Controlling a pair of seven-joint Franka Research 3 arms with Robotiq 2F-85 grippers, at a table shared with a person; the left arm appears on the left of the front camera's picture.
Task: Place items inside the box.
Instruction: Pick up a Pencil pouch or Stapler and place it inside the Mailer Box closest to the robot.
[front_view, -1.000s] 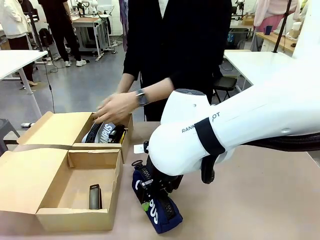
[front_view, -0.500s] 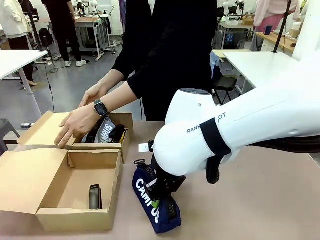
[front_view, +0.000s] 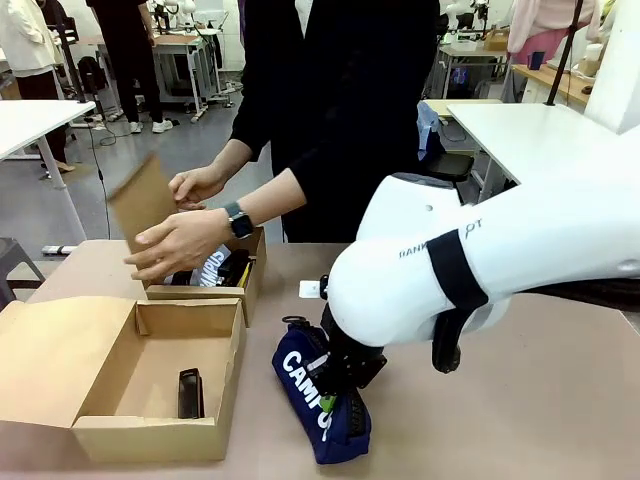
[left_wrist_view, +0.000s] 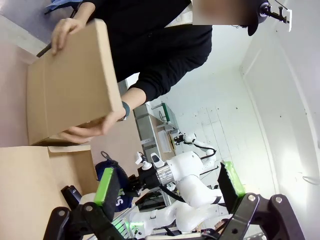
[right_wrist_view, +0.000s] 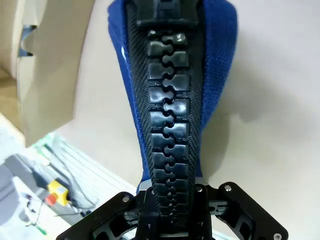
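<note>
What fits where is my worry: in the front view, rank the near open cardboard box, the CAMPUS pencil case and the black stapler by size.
1. near open cardboard box
2. navy CAMPUS pencil case
3. black stapler, inside that box
Similar nearness, so the order holds.

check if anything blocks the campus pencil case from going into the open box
Nothing visible. The campus pencil case, held by the right gripper, is beside the open box; only its side wall needs clearing.

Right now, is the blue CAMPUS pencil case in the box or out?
Out. The navy CAMPUS pencil case is beside the long cardboard box, not inside, with the right hand shut on its zipper.
</note>
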